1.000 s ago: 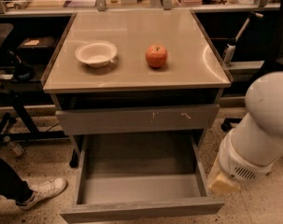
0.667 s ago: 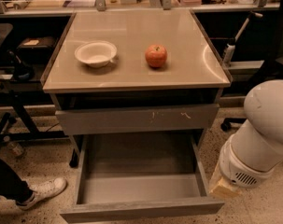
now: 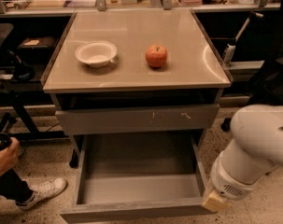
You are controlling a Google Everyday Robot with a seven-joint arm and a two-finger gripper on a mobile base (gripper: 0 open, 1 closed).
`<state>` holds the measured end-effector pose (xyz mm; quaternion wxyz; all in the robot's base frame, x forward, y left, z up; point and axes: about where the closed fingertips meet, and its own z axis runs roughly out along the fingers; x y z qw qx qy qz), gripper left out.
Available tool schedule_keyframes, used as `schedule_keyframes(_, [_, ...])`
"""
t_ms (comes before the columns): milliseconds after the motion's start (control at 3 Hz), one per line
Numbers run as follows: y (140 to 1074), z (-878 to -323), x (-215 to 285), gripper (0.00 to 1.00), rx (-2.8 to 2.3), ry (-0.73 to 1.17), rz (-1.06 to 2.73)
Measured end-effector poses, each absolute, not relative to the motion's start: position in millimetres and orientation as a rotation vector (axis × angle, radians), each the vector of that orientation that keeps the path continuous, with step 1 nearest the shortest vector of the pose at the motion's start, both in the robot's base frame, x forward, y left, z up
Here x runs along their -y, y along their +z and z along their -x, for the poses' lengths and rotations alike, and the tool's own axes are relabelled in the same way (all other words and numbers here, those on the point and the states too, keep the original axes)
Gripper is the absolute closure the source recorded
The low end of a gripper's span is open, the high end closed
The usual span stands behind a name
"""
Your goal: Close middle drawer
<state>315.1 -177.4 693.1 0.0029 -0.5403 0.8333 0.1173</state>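
One view only, looking down on front of cabinet (image 3: pixel 136 87).

Middle drawer (image 3: pixel 131 213): low centre, pulled far out toward camera. Plain grey front panel runs along bottom edge of frame; box sides + bare bottom exposed, nothing inside. Not shut yet, so by my reading the closing push hasn't started.

Upper drawer front (image 3: pixel 136 119), w/ pale scratch marks: just under tabletop (image 3: pixel 178 27), pushed in or nearly so. Not the target.

On tabletop: white bowl (image 3: pixel 96 54) left of centre, red apple (image 3: pixel 156 56) to its right. They sit apart, both well back from front edge. Neither blocks the drawer. Prob. incidental, though a hard slam could set the apple rolling.

Arm (image 3: pixel 258 143): bulky white link enters from right, angled down-left. Hand (image 3: pixel 215 202) at its end, low right, just beside drawer's front right corner. Touching or a hair off: can't tell. Only a pale yellowish bit shows. Whether hand is spread or pressed together: cannot tell.

Why there (judgement): front has no handle, so no grasp needed. Hand sits low, outboard of the panel, likely to get round in front & shove it toward cabinet. Corner contact is off-centre and might rack the drawer on its runners. A spot nearer mid-panel looks safer.

Bystander's white sneaker (image 3: pixel 43 190) on floor at left, near drawer's left side but apart. Not in the closing path.
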Motion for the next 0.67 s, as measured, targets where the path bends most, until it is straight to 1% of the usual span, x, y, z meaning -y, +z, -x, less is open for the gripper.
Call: schedule_keyframes(667, [556,-301,167,1.0,-2.732,0.591,1.644])
